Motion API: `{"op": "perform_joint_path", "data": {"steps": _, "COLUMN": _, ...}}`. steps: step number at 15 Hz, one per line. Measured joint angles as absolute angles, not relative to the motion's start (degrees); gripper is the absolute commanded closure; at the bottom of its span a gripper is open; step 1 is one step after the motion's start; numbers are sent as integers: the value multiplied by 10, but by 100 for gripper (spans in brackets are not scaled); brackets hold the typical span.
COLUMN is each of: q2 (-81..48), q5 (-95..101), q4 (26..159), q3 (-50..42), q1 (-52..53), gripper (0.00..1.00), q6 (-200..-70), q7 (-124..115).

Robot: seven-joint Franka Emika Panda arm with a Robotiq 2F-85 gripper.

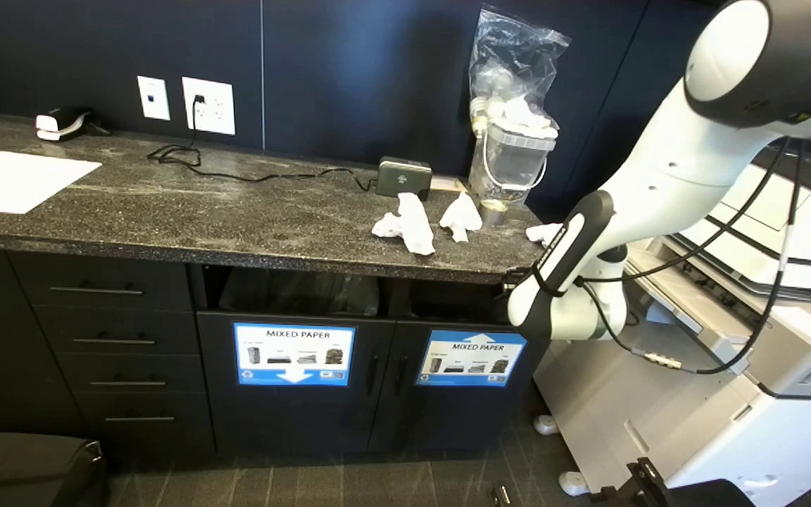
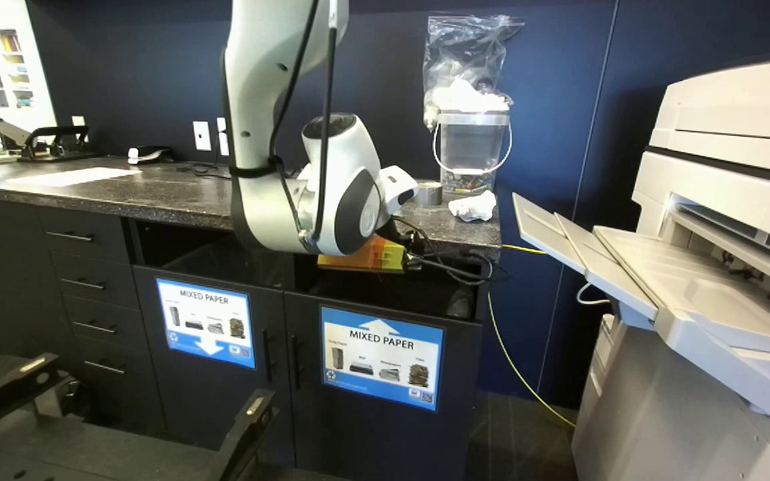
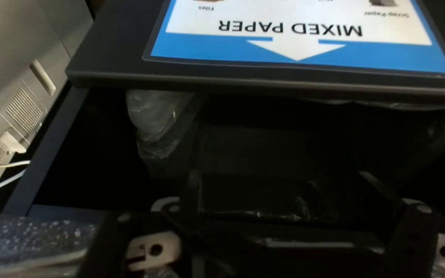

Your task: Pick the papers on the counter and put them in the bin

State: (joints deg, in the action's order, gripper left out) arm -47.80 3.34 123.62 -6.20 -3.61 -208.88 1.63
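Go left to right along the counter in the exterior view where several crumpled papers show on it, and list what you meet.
Flat white sheet, black cord, bunched paper, smaller paper wad, grey roll, partly hidden paper wad.

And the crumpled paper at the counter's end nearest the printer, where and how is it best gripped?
Probably by its bunched middle, from above: the paper lies loosely wadded on the counter, folds bulging upward, with the bucket standing behind.

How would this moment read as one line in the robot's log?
claw: open, no paper visible in grip | place: at mixed-paper bin | on counter: crumpled papers
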Motion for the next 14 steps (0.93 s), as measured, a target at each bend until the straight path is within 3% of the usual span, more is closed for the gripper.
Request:
{"op": "perform_joint_path", "data": {"steps": 8, "q2": -235, "q5": 68, "q4": 1318, "q3": -163, "q1": 111, "gripper": 0, "q6": -1708, "q7": 57}}
{"op": "perform_joint_path", "data": {"steps": 14, "q2": -152, "q5": 87, "q4": 1229, "q3": -73, "q1": 73, "gripper": 0, "q6": -1542, "q7": 65}}
